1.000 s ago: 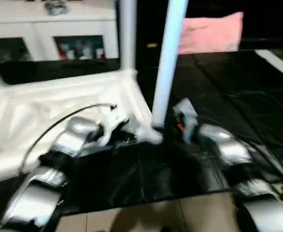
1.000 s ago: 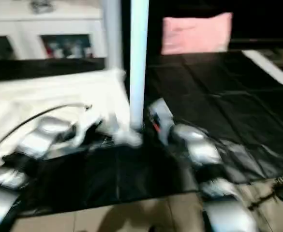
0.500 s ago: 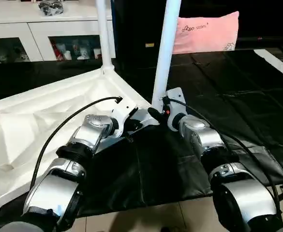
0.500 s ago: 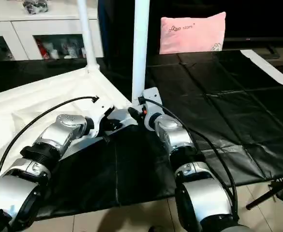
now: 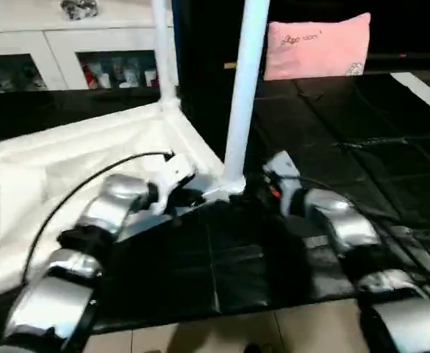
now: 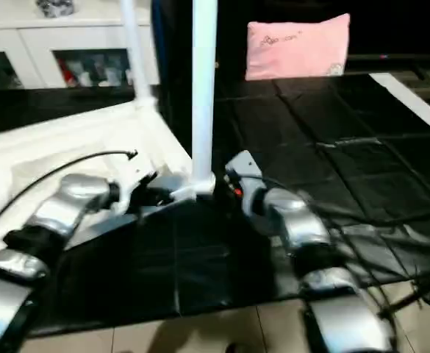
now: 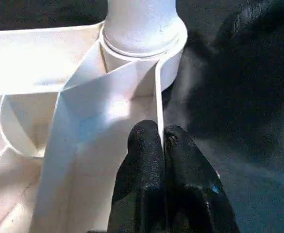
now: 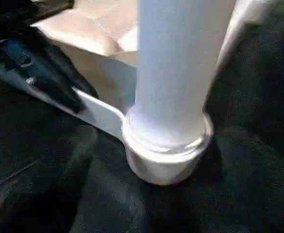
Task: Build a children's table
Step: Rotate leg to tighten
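The white tabletop (image 5: pixel 67 162) lies upside down on the black mat. One white leg (image 5: pixel 240 95) stands upright in the near right corner socket (image 8: pixel 163 150), and a second leg (image 5: pixel 165 51) stands in the far corner. My left gripper (image 7: pixel 161 138) is shut on the thin rim wall of the tabletop, just beside that near socket. In the right wrist view the left gripper (image 8: pixel 59 92) shows as a dark shape on the rim. My right gripper (image 5: pixel 257 193) sits low on the mat, right next to the foot of the near leg (image 8: pixel 180 63).
A white cabinet (image 5: pixel 67 51) with glass doors stands behind the tabletop. A pink pillow (image 5: pixel 317 45) lies at the back right. The black mat (image 5: pixel 362 140) spreads to the right, and pale floor tiles (image 5: pixel 237 331) run along its front edge.
The tabletop has shifted slightly, and its legs moved with it. My left gripper keeps its hold on the rim. The right gripper stays by the foot of the near leg.
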{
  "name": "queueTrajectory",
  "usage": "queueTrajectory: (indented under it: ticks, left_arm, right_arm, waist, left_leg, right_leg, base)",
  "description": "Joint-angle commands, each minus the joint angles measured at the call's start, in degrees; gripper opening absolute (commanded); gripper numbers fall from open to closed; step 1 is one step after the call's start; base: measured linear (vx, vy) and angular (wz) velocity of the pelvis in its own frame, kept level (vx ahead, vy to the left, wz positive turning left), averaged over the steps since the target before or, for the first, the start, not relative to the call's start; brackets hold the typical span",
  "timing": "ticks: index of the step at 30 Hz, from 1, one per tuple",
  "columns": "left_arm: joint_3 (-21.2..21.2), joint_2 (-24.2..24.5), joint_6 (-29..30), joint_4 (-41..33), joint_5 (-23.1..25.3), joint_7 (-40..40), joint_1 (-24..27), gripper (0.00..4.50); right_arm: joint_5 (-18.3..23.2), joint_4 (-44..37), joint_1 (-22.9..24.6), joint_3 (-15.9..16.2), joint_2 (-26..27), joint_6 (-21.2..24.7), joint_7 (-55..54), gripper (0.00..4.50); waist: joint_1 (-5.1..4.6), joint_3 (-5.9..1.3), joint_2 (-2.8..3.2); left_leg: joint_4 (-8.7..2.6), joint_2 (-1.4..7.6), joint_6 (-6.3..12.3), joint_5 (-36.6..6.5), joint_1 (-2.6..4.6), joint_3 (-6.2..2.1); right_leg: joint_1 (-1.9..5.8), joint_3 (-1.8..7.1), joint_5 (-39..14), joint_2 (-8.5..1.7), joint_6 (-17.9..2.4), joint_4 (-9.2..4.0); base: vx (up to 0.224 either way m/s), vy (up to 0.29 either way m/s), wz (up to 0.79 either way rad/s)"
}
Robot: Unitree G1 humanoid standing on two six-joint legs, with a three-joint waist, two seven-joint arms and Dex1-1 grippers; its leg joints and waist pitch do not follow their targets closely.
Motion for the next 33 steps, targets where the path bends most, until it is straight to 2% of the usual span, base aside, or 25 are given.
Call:
queueTrajectory:
  ticks: [1,4,7,9,12,14,17,24,30,31,33]
  left_arm:
    - [-2.04,1.01,-2.16,-2.65,-0.24,-5.67,0.37,0.00]
    - [-3.55,2.94,-4.58,-4.05,-0.33,-10.86,1.39,0.00]
    - [-4.59,4.12,-6.44,-4.55,-0.35,-14.73,2.00,0.00]
    - [-5.17,4.65,-7.07,-5.11,-0.51,-16.66,2.33,0.00]
    - [-6.30,5.31,-7.74,-6.29,-0.59,-19.59,2.88,0.00]
    - [-6.87,5.61,-7.82,-7.28,-0.83,-21.15,3.24,0.00]
    - [-7.55,5.69,-8.35,-7.62,-0.66,-22.14,3.30,0.00]
    - [-7.97,5.58,-8.48,-8.29,-0.35,-23.27,3.45,0.00]
    - [-8.10,5.60,-8.29,-8.66,-0.37,-23.60,3.61,0.00]
    - [-8.19,5.61,-8.31,-8.66,-0.38,-23.65,3.64,0.00]
    - [-8.23,5.61,-8.26,-8.68,-0.39,-23.68,3.63,0.00]
  right_arm:
    - [1.04,-2.42,0.47,0.79,-1.41,-0.14,4.96,4.44]
    - [1.98,-5.38,1.71,2.27,-4.08,0.12,11.07,4.44]
    - [3.20,-6.83,2.14,2.79,-5.47,0.35,15.97,4.44]
    - [4.15,-7.58,2.23,3.02,-5.89,0.60,18.37,4.27]
    - [4.97,-8.61,2.42,4.06,-6.15,1.90,22.24,4.27]
    - [5.25,-9.16,2.60,4.81,-6.22,2.90,23.87,3.93]
    - [5.20,-8.86,2.49,5.59,-6.05,2.90,25.01,3.83]
    - [4.85,-8.64,2.37,7.16,-5.99,4.29,27.85,3.15]
    - [5.03,-9.05,2.56,7.59,-6.28,4.89,28.94,2.69]
    - [5.04,-9.13,2.65,7.70,-6.33,5.05,29.28,2.49]
    - [5.09,-9.26,2.74,7.85,-6.38,5.33,29.59,2.49]
  waist:
    - [0.46,-4.24,0.47]
    - [0.95,-4.19,0.46]
    - [1.74,-4.17,0.68]
    - [1.86,-4.15,0.64]
    - [1.95,-4.16,0.53]
    - [2.02,-4.15,0.43]
    - [2.25,-4.19,0.47]
    - [2.58,-4.23,0.43]
    - [2.76,-4.32,0.39]
    - [2.78,-4.30,0.38]
    - [2.78,-4.25,0.39]
  left_leg:
    - [-3.51,0.06,5.60,-9.66,-0.58,1.44]
    - [-3.61,0.12,5.37,-10.23,-0.53,1.42]
    - [-3.71,0.24,4.63,-11.28,-0.19,1.46]
    - [-3.77,0.28,4.50,-11.50,-0.22,1.41]
    - [-3.86,0.30,4.21,-11.52,-0.26,1.34]
    - [-3.87,0.29,4.11,-11.12,-0.32,1.34]
    - [-3.86,0.32,3.81,-10.65,-0.25,1.35]
    - [-3.82,0.23,3.46,-10.69,-0.26,1.36]
    - [-3.76,0.24,3.53,-9.53,-0.31,1.37]
    - [-3.75,0.21,3.51,-9.63,-0.31,1.39]
    - [-3.78,0.22,3.49,-9.97,-0.28,1.38]
  right_leg:
    - [4.49,2.64,-15.48,-2.45,-11.68,-3.22]
    - [4.52,2.61,-15.98,-2.45,-11.47,-3.22]
    - [4.26,2.65,-17.64,-2.51,-10.98,-3.44]
    - [4.29,2.67,-17.46,-2.48,-10.96,-3.38]
    - [4.36,2.66,-17.82,-2.51,-10.77,-3.30]
    - [4.35,2.66,-17.93,-2.53,-10.65,-3.30]
    - [4.27,2.71,-17.92,-2.59,-10.62,-3.29]
    - [4.34,2.66,-18.95,-2.55,-9.80,-3.38]
    - [4.34,2.70,-17.35,-2.51,-10.11,-3.17]
    - [4.35,2.69,-17.61,-2.52,-10.05,-3.20]
    - [4.32,2.66,-18.45,-2.52,-9.81,-3.31]
  base:
    - [0.000,0.000,0.00]
    - [0.000,0.000,0.00]
    - [0.000,0.000,0.00]
    - [0.000,0.000,0.00]
    - [0.000,0.000,0.00]
    - [0.000,0.000,0.00]
    - [0.000,0.000,0.00]
    - [0.000,0.000,0.00]
    - [0.000,0.000,0.00]
    - [0.000,0.000,0.00]
    - [0.000,0.000,0.00]
